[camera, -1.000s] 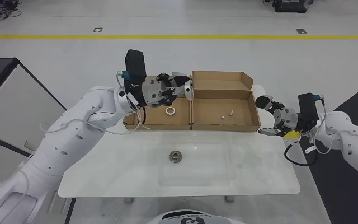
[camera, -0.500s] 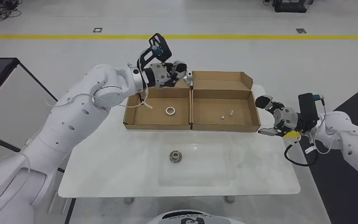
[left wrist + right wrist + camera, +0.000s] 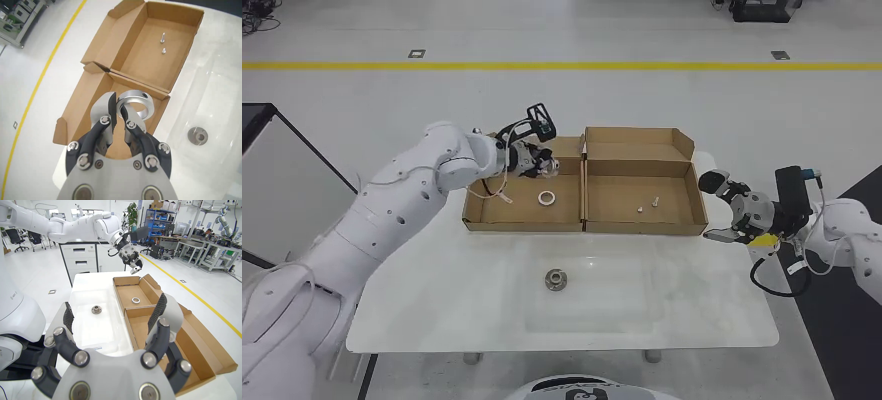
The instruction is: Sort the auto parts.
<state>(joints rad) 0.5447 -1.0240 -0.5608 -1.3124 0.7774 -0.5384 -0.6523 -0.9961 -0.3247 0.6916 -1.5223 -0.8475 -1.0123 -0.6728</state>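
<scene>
Over the far part of the left box [image 3: 517, 212], upper middle of the top view, hangs the left gripper [image 3: 118, 106]. The right gripper [image 3: 716, 210], spread and holding nothing, stands farther off at the right edge. The left one pinches the wall of a tilted silver ring [image 3: 146, 110]. I judge its drop place lies straight below, beside a second ring [image 3: 546, 198].

Silver ring [image 3: 148, 106], brown boxes [image 3: 632, 150], white table [image 3: 642, 300]

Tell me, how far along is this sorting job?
Done: one silver metal ring lies in the left cardboard box, two small silver bolts in the right cardboard box. In hand: the left arm's fingers hold a second silver ring above the left box. Left: the grey flanged metal hub on the white table.
</scene>
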